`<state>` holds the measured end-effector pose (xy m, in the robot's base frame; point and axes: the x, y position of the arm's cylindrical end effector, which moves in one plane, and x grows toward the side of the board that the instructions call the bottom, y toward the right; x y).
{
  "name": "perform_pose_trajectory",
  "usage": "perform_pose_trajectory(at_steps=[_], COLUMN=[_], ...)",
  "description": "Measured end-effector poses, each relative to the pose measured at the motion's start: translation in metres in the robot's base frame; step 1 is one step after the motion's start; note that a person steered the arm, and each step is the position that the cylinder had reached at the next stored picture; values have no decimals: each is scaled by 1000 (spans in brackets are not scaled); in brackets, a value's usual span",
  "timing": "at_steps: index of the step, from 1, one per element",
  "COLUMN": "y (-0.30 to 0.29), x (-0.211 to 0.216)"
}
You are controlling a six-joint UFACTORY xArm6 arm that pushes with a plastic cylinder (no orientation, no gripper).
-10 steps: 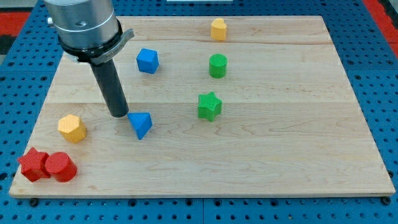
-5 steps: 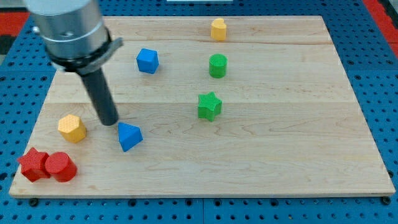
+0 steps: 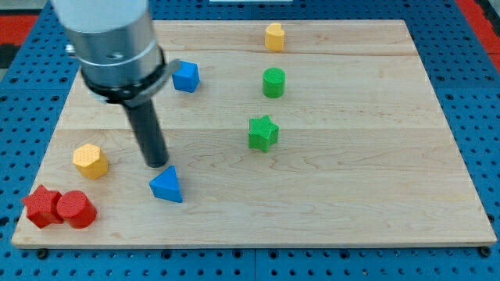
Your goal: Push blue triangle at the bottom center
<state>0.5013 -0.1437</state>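
Note:
The blue triangle [image 3: 167,186] lies on the wooden board [image 3: 344,179] at the view's lower left. My tip [image 3: 158,163] stands just above it in the view, touching or nearly touching its top edge. The dark rod rises from the tip toward the view's upper left, under the grey arm body.
A yellow hexagon block [image 3: 91,161] lies left of my tip. A red star [image 3: 41,206] and a red cylinder [image 3: 75,209] sit at the bottom left corner. A blue cube [image 3: 186,76], green cylinder [image 3: 273,82], green star [image 3: 263,133] and yellow block [image 3: 274,37] lie further up.
The blue triangle has moved left and down the view and turned. My tip swung left, then came back right and down, and stands above the triangle.

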Motion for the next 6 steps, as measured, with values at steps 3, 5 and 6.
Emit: perform_pose_trajectory(at_steps=[3,5,6], y=[21,59,76], x=[44,42,45])
